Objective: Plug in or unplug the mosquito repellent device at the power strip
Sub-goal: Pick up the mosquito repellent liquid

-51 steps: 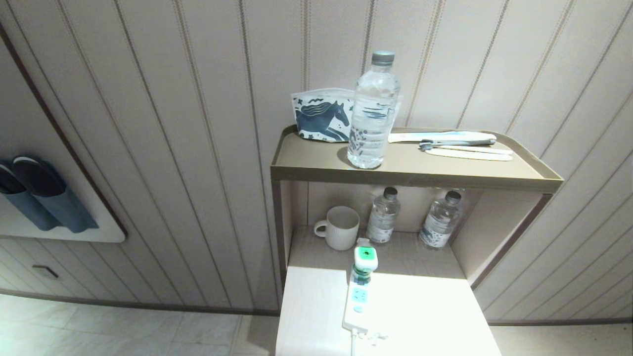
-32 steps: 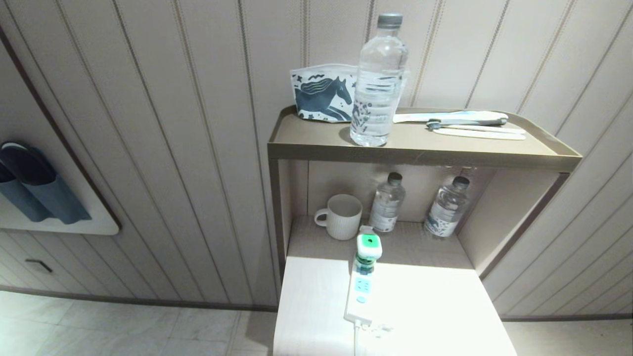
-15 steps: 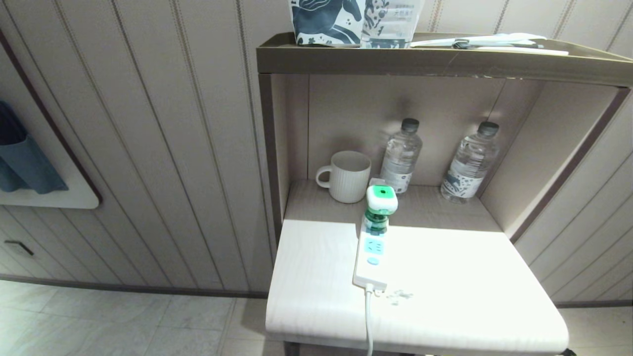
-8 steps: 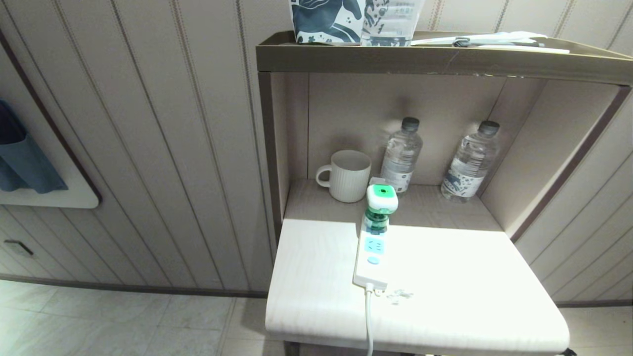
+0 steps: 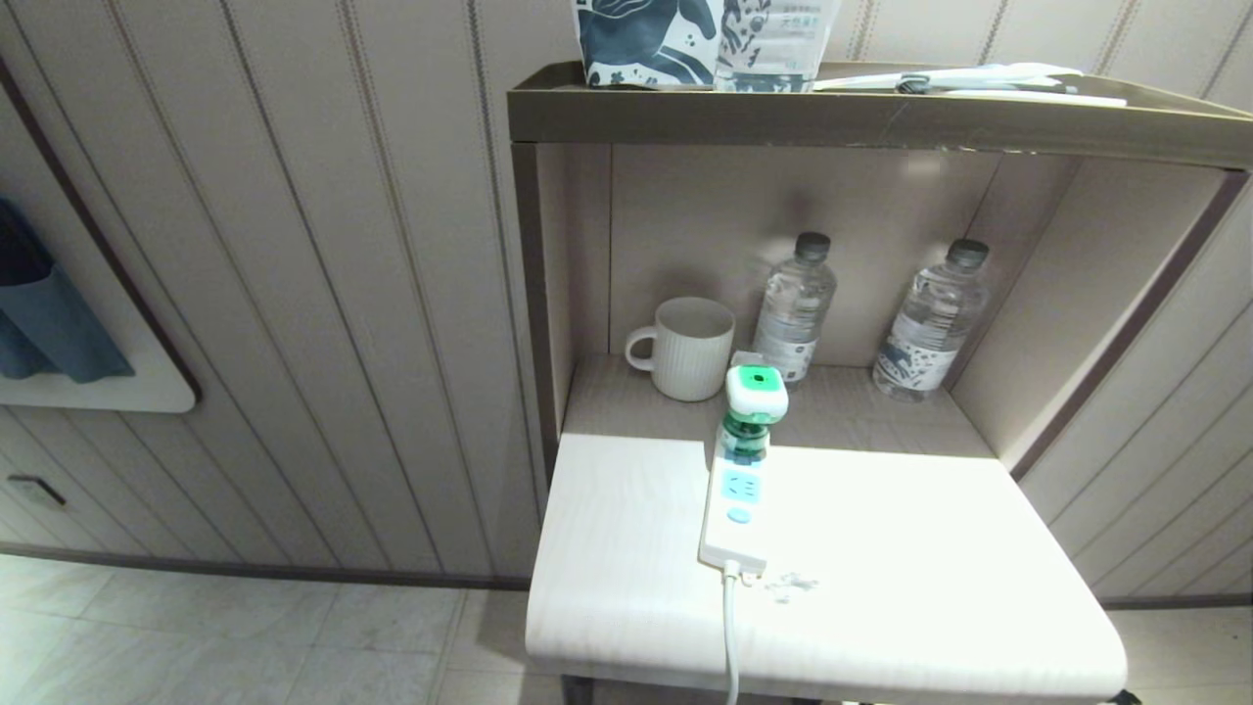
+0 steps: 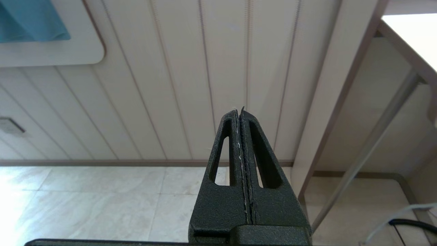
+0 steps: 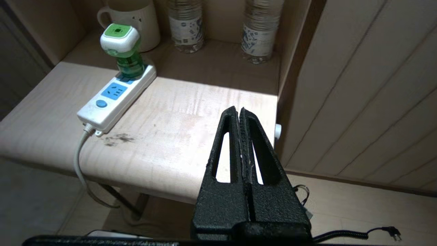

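The little green-and-white plastic mosquito repellent device (image 7: 120, 48) stands plugged into the long white power strip (image 7: 116, 96). The right gripper (image 7: 238, 112) is pressed together, well apart from it. Pulling sideways could drag the strip into the ribbed white mug (image 7: 143, 17).

The head camera looks down and forward at the table (image 5: 626, 587) from well back. The right wrist camera sits behind the right gripper (image 7: 239, 112), looking over the tips toward the power strip (image 7: 116, 99) beyond, which both views share. The left wrist camera, behind the left gripper (image 6: 239, 112), faces floor and wall panelling past its tips
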